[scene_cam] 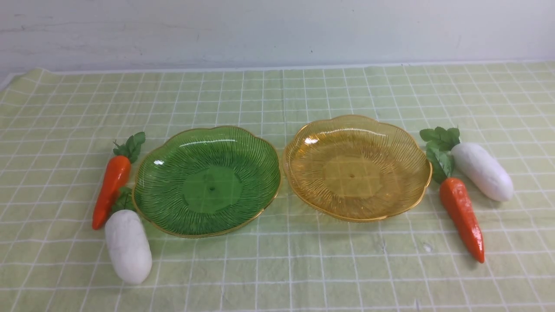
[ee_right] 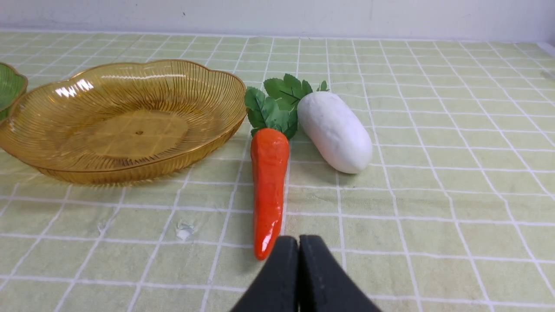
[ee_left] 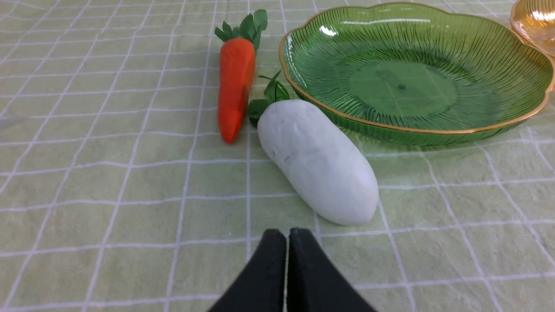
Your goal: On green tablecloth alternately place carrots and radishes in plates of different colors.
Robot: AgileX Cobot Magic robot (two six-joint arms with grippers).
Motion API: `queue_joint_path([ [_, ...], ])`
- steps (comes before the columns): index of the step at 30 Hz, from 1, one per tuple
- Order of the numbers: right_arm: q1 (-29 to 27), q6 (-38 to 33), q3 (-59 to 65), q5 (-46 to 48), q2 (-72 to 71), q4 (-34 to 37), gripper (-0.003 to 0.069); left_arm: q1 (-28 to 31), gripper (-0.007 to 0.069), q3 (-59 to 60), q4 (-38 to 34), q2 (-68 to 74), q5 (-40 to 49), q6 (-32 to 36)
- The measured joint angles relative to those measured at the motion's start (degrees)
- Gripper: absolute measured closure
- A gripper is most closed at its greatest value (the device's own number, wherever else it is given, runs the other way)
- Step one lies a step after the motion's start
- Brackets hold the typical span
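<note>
- Left wrist view cuts the amber plate (ee_left: 534, 24) down to a sliver of rim at the frame edge, and the right wrist view does the same to the green plate (ee_right: 9, 86). Both arms sit outside the front view, so I read the fingers from the wrist cameras alone.
- The left radish (ee_left: 318, 162) hides part of its own leaves.
- Both plates are translucent ribbed plastic, scalloped and gold-edged. The carrots are glossy orange and tapered, and the radishes are matte white, plump ovals. The green tablecloth (scene_cam: 277, 268) is pale, white-gridded and slightly wrinkled.
- My left gripper (ee_left: 287, 236) has its black fingers pressed together, holding nothing. The left radish lies just ahead of the tips, apart from them. The left carrot (ee_left: 235, 86) and the green plate lie farther ahead.
- My right gripper (ee_right: 298, 242) also has its fingers pressed together, empty. The right carrot (ee_right: 269, 186) has its tip well below and ahead of them, and they do not touch. The right radish (ee_right: 336, 130) and the amber plate lie farther ahead.
</note>
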Motion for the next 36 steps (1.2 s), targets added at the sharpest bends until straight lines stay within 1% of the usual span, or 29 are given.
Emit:
queue_joint_path([
  [5, 0.0, 0.0, 0.0, 0.0, 0.0, 0.0, 0.0674, 0.0, 0.0632, 0.0, 0.0, 0.0, 0.0, 0.0],
  [7, 0.0, 0.3, 0.0, 0.0, 0.0, 0.8, 0.0674, 0.0, 0.0632, 0.0, -1.3, 0.0, 0.0, -1.1],
  [8, 0.0, 1.1, 0.0, 0.0, 0.0, 2.0, 0.0674, 0.0, 0.0632, 0.0, -3.4, 0.0, -0.1, -2.5],
  [9, 0.0, 2.3, 0.0, -0.1, 0.0, 4.3, 0.0674, 0.0, 0.0632, 0.0, -5.8, 0.0, -0.1, -4.0],
  [11, 0.0, 6.1, 0.0, -0.2, 0.0, 12.0, 0.0674, 0.0, 0.0632, 0.0, -15.9, 0.0, -0.1, -10.3],
  [12, 0.0, 8.1, 0.1, -0.3, 0.0, 14.7, 0.0674, 0.0, 0.0632, 0.1, -19.8, 0.0, -0.1, -12.5],
  [13, 0.0, 10.8, 0.2, -0.5, 0.0, 20.9, 0.0674, 0.0, 0.0632, 0.1, -25.6, 0.0, -0.1, -15.5],
  [14, 0.0, 12.6, 0.3, -0.5, 0.0, 24.1, 0.0674, 0.0, 0.0632, 0.1, -30.8, 0.0, -0.1, -17.4],
  [15, 0.0, 13.9, 0.3, -0.6, 0.0, 27.7, 0.0674, 0.0, 0.0632, 0.2, -33.2, 0.0, -0.1, -18.6],
  [18, 0.0, 15.5, 0.4, -0.8, 0.0, 34.2, 0.0674, 0.0, 0.0632, 0.2, -40.3, 0.0, -0.6, -19.4],
  [20, 0.0, 15.8, 0.4, -1.2, 0.0, 35.9, 0.0674, 0.0, 0.0632, 0.2, -41.9, 0.0, -1.5, -19.4],
  [23, 0.0, 15.5, 0.4, -1.5, 0.0, 37.1, 0.0674, 0.0, 0.0632, 0.2, -44.3, 0.0, -1.7, -18.2],
  [25, 0.0, 13.1, -0.1, -0.9, 0.0, 37.1, 0.0674, 0.0, 0.0632, -0.4, -45.5, 0.0, -1.1, -16.5],
  [26, 0.0, 13.1, -0.1, -0.9, 0.0, 37.1, 0.0674, 0.0, 0.0632, -0.5, -45.5, 0.0, -0.9, -16.3],
  [27, 0.0, 9.8, -2.1, 0.3, 0.0, 36.8, 0.0674, 0.0, 0.0632, -3.0, -45.5, 0.0, 1.1, -13.6],
  [28, 0.0, 9.3, -2.5, 0.5, 0.0, 36.8, 0.0674, 0.0, 0.0632, -3.3, -45.5, 0.0, 1.4, -13.2],
  [29, 0.0, 6.6, -5.0, 0.8, 0.0, 35.9, 0.0674, 0.0, 0.0632, -6.5, -45.1, 0.5, 3.2, -10.6],
  [30, 0.0, 4.6, -7.3, 1.1, 0.2, 34.8, 0.0674, 0.0, 0.0632, -8.7, -44.4, 1.6, 4.4, -9.4],
  [32, 0.0, 1.6, -13.5, 2.9, 3.4, 30.1, 0.0674, 0.0, 0.0632, -12.0, -42.4, 4.7, 7.4, -8.3],
  [33, 0.0, 1.0, -15.9, 5.3, 7.1, 26.8, 0.0674, 0.0, 0.0632, -14.6, -39.9, 8.3, 10.8, -7.9],
  [34, 0.0, 1.0, -16.7, 6.2, 8.3, 25.7, 0.0674, 0.0, 0.0632, -15.4, -38.6, 9.4, 11.9, -7.9],
  [36, 0.0, 1.6, -19.9, 10.4, 14.7, 20.2, 0.0674, 0.0, 0.0632, -18.9, -33.9, 15.6, 17.4, -7.7],
])
